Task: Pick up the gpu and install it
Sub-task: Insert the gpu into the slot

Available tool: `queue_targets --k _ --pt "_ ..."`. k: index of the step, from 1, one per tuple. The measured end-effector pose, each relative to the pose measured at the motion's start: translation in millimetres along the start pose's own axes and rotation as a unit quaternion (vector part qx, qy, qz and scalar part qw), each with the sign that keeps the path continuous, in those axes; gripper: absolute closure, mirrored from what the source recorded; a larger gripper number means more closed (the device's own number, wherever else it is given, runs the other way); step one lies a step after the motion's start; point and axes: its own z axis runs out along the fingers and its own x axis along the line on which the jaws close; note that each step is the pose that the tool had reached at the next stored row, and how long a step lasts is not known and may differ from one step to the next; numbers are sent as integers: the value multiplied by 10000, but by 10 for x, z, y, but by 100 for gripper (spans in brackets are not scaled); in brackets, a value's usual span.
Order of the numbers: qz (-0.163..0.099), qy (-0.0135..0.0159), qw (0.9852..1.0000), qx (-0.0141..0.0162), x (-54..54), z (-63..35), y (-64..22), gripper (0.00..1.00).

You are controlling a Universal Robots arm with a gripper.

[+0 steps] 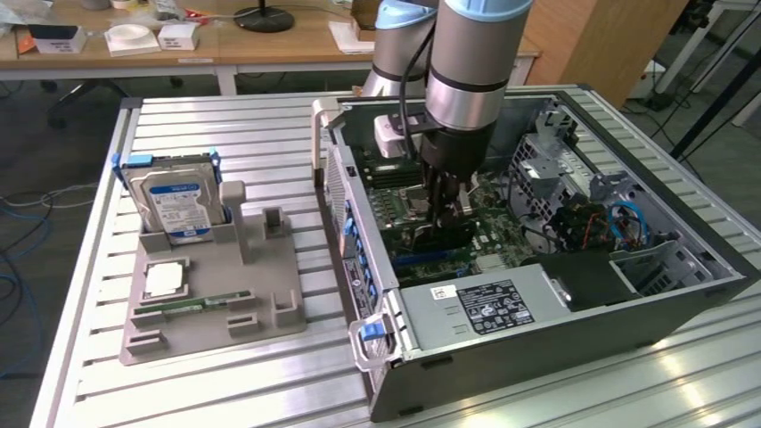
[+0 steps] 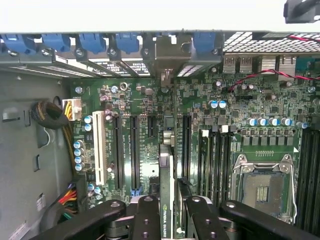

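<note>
Slatted aluminium bench carried the open black computer case (image 1: 666,303), where the black gripper (image 2: 167,212) pinched the thin, dark, edge-on gpu (image 2: 166,190) above the green motherboard's (image 2: 260,115) slots; a square, level descent seemed advisable.

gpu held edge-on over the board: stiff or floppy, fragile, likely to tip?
Likely stiff: the gpu stands straight on edge between the gripper fingers. Probably light, being so thin. Fragile, I'd guess: a bare board edge above the motherboard slots. Apt to tip if released before it seats.
</note>
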Motion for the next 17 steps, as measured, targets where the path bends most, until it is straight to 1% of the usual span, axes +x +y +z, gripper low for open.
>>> queue_targets --k 6,12,17 --pt "-1 8 10000 1 9 2 0 75" --pt "-3 35 10000 1 22 1 2 75" --pt "-2 37 10000 -7 23 1 0 75"
